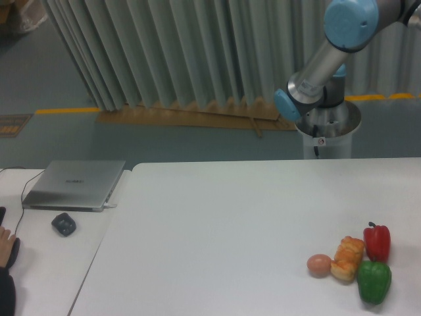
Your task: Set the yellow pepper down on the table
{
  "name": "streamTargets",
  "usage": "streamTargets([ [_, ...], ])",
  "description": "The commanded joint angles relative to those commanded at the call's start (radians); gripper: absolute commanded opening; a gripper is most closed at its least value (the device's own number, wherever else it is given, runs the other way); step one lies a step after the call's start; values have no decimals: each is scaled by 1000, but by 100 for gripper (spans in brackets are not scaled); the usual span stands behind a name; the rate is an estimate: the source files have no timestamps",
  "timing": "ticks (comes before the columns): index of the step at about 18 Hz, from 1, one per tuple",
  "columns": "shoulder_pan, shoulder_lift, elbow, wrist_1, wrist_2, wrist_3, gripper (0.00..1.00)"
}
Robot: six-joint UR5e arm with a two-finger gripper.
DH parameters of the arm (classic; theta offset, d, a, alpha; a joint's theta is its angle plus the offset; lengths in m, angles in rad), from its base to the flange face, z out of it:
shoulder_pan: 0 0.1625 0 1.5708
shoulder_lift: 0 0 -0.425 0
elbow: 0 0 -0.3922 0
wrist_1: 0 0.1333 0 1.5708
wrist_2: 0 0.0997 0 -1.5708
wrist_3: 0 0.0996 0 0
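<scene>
No yellow pepper shows anywhere in my view, so I cannot tell where it lies or points. The worktop (217,224) has wide bare room left and centre. Four things cluster near its front right edge: one red pepper (377,241), one green pepper (374,282), one pastry (347,258), one egg (319,264). The hand is out of frame; only the arm (322,59) shows.
</scene>
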Motion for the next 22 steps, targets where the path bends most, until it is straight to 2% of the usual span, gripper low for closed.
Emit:
streamTargets([
  [2,-6,37,-11,-34,-2,0,57],
  [5,-63,98,-26,-91,-12,-3,57],
  [8,-135,121,-26,-167,3,-6,57],
  [9,-162,121,-26,-196,24,-5,57],
  [11,-280,117,-37,-249,150,-14,57],
  [13,-343,112,-52,-262,205,-18,57],
  [16,-393,118,-61,-292,203,-12,57],
  [20,-436,149,-61,-336,129,-15,57],
  [22,-474,149,-72,-339,101,-18,57],
])
